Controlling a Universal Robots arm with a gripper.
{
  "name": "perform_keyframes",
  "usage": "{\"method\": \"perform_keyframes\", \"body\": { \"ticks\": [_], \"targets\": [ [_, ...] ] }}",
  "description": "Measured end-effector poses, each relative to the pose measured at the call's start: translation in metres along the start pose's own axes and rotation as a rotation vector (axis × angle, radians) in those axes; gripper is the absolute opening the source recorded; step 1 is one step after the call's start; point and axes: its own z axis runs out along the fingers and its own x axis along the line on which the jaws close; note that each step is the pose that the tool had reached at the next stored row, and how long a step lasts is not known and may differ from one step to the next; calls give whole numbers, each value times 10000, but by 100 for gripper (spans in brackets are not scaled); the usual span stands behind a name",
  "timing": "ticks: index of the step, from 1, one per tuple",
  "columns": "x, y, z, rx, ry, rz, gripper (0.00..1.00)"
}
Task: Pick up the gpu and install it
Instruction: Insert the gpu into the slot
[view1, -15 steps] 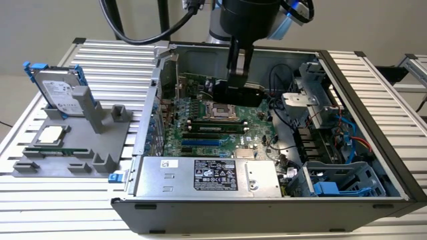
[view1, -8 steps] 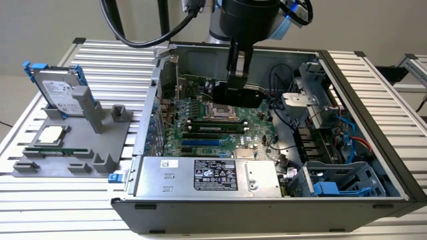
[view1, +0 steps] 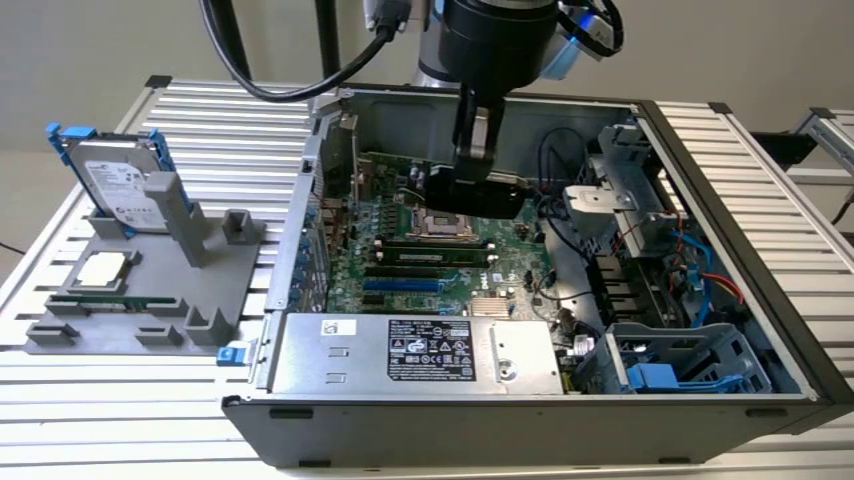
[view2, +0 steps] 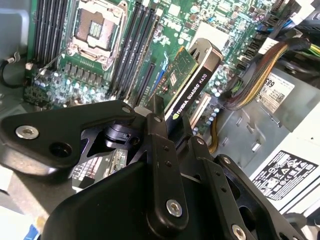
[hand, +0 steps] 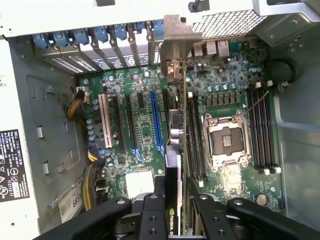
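In the second wrist view, the near end of the gpu (view2: 192, 82) hides from us behind the pincer (view2: 172, 125) gripping it. In the exterior view we cannot tell card from pincer, and the top edge cuts off the arm (view1: 501, 40).

White letters run along the black edge of the gpu (view2: 192, 87). The silver power box (view1: 310, 358) has a black label (view1: 430, 352) with tiny print and signs. The hard drive (view1: 96, 158) has a white label (view1: 127, 198) too.
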Motion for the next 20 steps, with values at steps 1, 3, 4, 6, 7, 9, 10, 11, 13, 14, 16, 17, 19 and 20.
{"method": "perform_keyframes", "body": {
  "ticks": [1,3,4,6,7,9,10,11,13,14,16,17,19,20],
  "targets": [
    [0,0,4,0,-1,0,0],
    [1,0,11,0,-1,0,0],
    [1,0,15,0,0,0,0],
    [1,0,19,0,0,0,0],
    [1,0,19,0,1,0,0],
    [1,0,22,0,-1,0,0],
    [1,-1,27,0,-2,0,0],
    [2,0,29,0,-1,0,0],
    [2,0,33,0,-1,0,0],
    [2,0,35,0,-1,0,0],
    [2,-1,40,0,-1,0,0],
    [3,-1,43,0,-1,0,0],
    [3,-1,48,0,-1,0,0],
    [3,-1,51,0,0,0,0]
  ]
}}
